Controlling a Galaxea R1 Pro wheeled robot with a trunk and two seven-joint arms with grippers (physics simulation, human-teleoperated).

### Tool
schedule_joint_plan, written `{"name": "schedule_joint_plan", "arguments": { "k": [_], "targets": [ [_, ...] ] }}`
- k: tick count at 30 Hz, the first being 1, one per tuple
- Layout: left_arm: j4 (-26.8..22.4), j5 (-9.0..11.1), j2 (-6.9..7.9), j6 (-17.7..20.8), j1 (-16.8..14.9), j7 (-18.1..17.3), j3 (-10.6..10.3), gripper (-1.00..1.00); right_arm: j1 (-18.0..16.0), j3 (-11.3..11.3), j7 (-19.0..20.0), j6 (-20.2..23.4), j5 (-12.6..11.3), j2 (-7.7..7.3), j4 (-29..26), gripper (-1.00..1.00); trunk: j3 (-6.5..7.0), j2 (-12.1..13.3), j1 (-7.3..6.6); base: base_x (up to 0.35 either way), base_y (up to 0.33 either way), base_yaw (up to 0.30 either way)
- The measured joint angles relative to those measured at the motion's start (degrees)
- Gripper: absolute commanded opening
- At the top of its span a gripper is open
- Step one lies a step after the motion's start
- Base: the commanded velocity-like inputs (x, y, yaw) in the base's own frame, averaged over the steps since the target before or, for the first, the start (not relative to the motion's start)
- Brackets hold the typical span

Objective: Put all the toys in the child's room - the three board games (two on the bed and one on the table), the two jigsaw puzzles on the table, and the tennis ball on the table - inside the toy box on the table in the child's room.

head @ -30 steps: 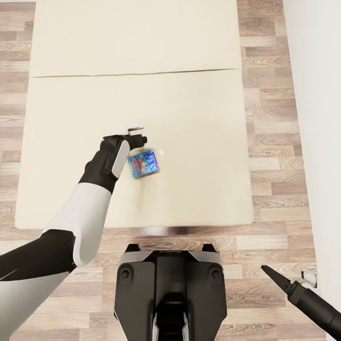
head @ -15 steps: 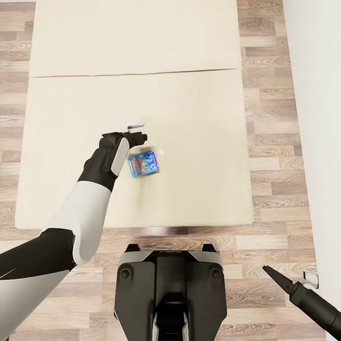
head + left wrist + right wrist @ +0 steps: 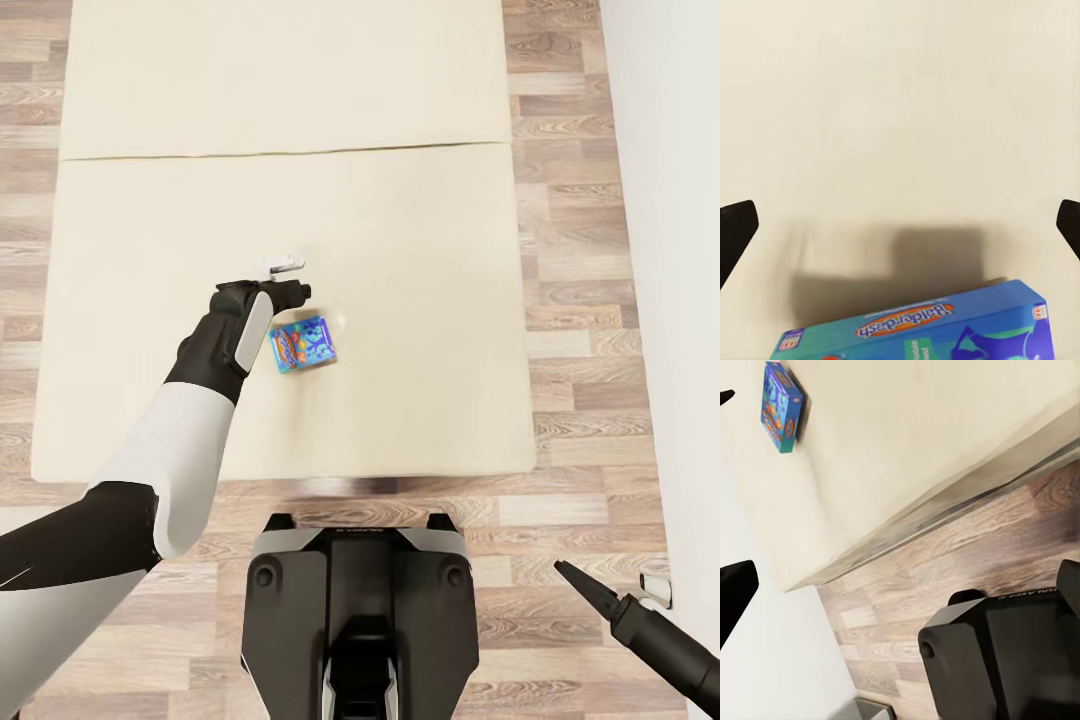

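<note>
Blue board game lies flat on bed. Left gripper just beyond it, fingers spread wide, empty. Advice: lower, straddle box edges, then close. Right gripper up above bed height, spread unclear.

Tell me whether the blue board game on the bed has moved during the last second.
No. The blue board game keeps its place between the bed's seam and near edge; only the whole head view shifted slightly.

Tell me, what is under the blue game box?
The blue printed game box lies on the large cream mattress. Its footprint on the mattress is hidden.
</note>
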Motion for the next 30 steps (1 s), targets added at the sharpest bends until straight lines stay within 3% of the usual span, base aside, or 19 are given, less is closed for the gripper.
{"name": "schedule_joint_plan", "arguments": {
  "k": [30],
  "targets": [
    [1.42, -0.20, 0.00, -0.26, 0.00, 0.93, -0.13, 1.00, 0.00, -0.05, 0.01, 0.33, 0.08, -0.17, 0.00, 1.00, -2.03, 0.00, 0.00, 0.000, 0.000, 0.000]
  ]
}}
